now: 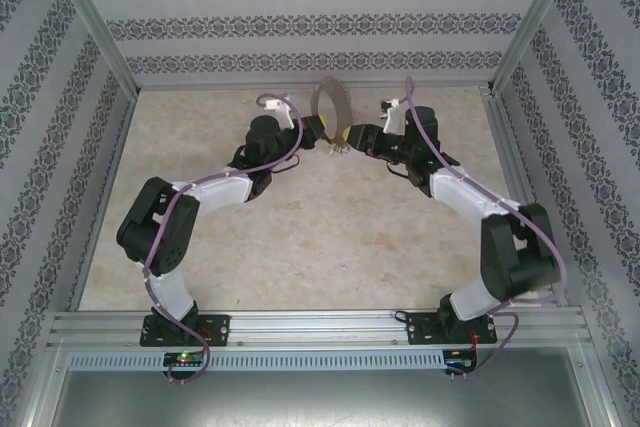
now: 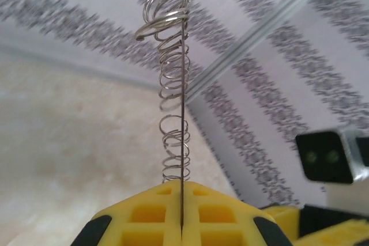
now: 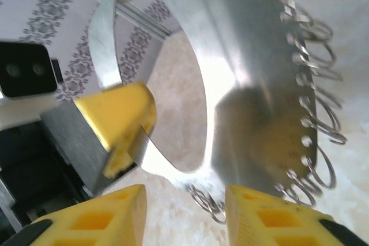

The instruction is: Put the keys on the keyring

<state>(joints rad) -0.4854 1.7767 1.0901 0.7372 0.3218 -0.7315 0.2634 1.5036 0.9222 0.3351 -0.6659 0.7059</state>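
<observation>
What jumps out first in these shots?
The keyring, a big grey metal hoop, is held upright over the far middle of the table, where both arms meet. The left gripper is shut on its thin edge, and small wire loops fringe the rim. The right gripper sits just under the hoop, open.

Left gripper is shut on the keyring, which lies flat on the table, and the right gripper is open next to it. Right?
No. The keyring is not lying flat: the left gripper holds it upright, seen edge-on in the left wrist view. The rest stands, right gripper open beside it.
</observation>
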